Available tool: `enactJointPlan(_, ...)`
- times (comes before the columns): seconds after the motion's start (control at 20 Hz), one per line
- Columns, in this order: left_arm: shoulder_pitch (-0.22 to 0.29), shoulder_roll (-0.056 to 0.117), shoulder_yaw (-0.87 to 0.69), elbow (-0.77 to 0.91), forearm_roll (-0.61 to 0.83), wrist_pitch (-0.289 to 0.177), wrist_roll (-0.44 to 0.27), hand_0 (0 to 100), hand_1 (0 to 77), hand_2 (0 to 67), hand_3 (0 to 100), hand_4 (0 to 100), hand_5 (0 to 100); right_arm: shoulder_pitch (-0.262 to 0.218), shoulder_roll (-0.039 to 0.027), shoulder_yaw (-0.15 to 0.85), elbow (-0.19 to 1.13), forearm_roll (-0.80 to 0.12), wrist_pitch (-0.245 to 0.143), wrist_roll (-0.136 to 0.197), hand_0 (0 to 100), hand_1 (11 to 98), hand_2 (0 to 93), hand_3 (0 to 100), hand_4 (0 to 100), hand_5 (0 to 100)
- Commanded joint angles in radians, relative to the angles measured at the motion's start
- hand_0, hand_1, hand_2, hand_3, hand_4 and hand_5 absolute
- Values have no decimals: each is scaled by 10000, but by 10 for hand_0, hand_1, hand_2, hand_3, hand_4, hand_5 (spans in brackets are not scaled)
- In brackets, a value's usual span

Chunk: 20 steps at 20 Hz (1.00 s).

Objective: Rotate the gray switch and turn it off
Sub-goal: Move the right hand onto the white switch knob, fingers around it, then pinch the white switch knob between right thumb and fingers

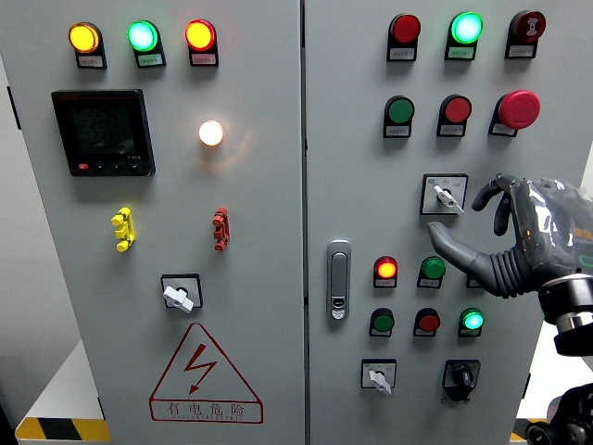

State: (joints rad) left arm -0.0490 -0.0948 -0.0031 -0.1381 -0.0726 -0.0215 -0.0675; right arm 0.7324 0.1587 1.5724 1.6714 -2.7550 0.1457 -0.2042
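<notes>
the right hand [519, 236] hovers just right of the gray rotary switch [445, 195] on the right cabinet door [352, 139], fingers [486, 193] apart and holding nothing. best pinch the knob squarely between thumb and forefinger before twisting.

Cabinet: a pale grey electrical cabinet [269, 232] filled nearly the whole view.
Wall: a plain white wall [23, 306] showed at far left.
Floor: a yellow-and-black hazard stripe [60, 429] ran along the lower left corner.
Light: even and bright.
</notes>
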Motion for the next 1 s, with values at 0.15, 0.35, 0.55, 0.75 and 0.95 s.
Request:
enactJointPlan(0.15, -1, -3, 0, 0, 5, 0, 0, 0, 0, 132, 183, 95, 118, 193, 8, -16, -270, -16, 0, 1, 0, 323, 590, 867, 1000, 947)
enactJointPlan(0.35, -1, -3, 0, 0, 5, 0, 0, 0, 0, 132, 183, 95, 118, 208, -7, -16, -362, -16, 0, 17, 0, 324, 592, 865, 1000, 945)
enactJointPlan(0.55, -1, -3, 0, 0, 5, 0, 0, 0, 0, 132, 183, 95, 118, 285, 8, -16, -469, -16, 0, 47, 0, 323, 594, 864, 1000, 944)
enactJointPlan(0.75, -1, -3, 0, 0, -10, 0, 0, 0, 0, 132, 183, 95, 118, 423, 8, -16, -607, -47, 16, 32, 0, 321, 600, 865, 1000, 941)
enactJointPlan(0.95, -1, -3, 0, 0, -10, 0, 0, 0, 0, 132, 183, 95, 118, 438, 8, -31, -669, -108, 16, 47, 0, 320, 610, 865, 1000, 941)
